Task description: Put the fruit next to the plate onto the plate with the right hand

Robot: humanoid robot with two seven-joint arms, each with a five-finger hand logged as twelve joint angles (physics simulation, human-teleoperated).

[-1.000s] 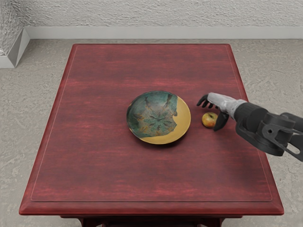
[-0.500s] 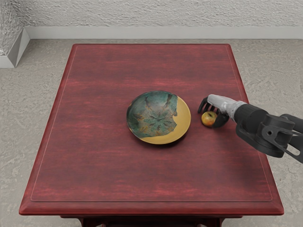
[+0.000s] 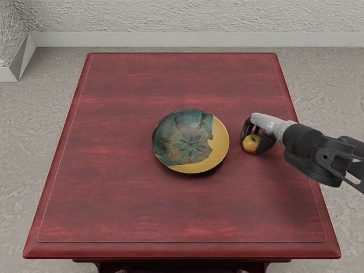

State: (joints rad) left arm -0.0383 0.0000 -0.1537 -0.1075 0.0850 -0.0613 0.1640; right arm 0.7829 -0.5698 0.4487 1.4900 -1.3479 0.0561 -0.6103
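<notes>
A: Right hand (image 3: 254,136) has curled in since b4. Now it hugs the fruit (image 3: 251,143).
B: Where's the fruit?
A: On the table (image 3: 170,199), just right of the plate (image 3: 222,151). The hand is already around it.

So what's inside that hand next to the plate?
A small yellow-red fruit sits inside the right hand, whose fingers curl around it, on the table beside the plate. The fingers cover the fruit's far side, so whether the palm touches it cannot be seen.
</notes>
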